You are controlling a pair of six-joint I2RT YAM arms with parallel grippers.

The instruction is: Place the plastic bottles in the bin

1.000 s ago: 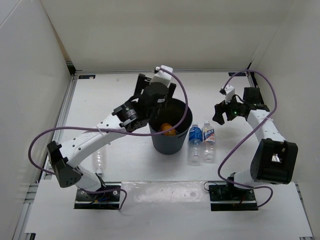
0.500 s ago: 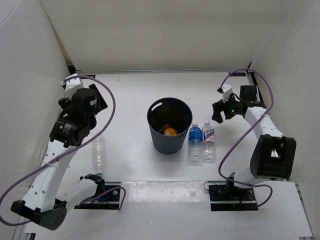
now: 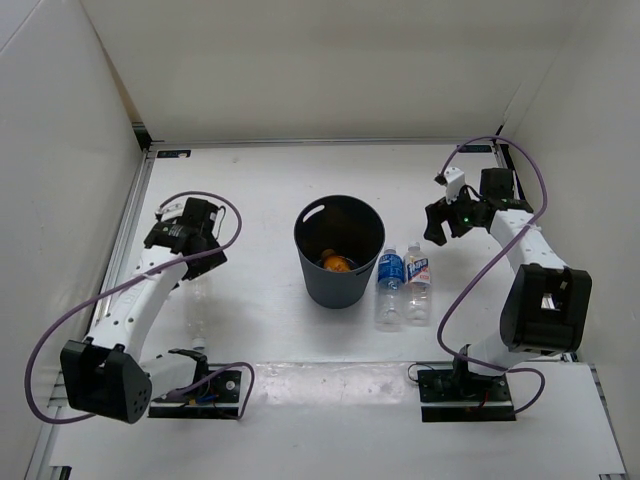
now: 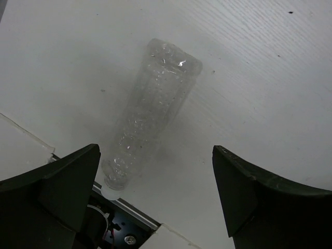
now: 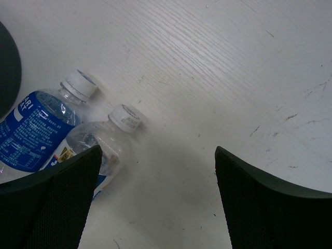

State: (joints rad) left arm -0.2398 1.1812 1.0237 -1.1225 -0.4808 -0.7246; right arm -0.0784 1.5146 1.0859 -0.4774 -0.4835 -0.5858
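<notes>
Bottles lie within reach, a clear bottle point(image 4: 150, 114) under the wide-open left gripper point(image 4: 155, 194), two labelled bottles point(image 5: 33, 129) just beside the bin point(image 3: 335, 290) near the equally open right gripper point(image 5: 158, 194), the orange bottle point(image 3: 338, 264) inside it — only the left claw apparently lined up for a pick.

The top camera is looking down from above and behind the arms point(image 3: 140, 300), taking in the table point(image 3: 270, 180) and bin point(image 3: 340, 290). The left wrist camera is looking down, close, past its fingers point(image 4: 52, 192) at a clear bottle point(image 4: 150, 114). The right wrist camera is facing down near the blue-label bottle point(image 5: 36, 129) and white-label bottle point(image 5: 96, 142), which the top view is also showing beside the bin.
</notes>
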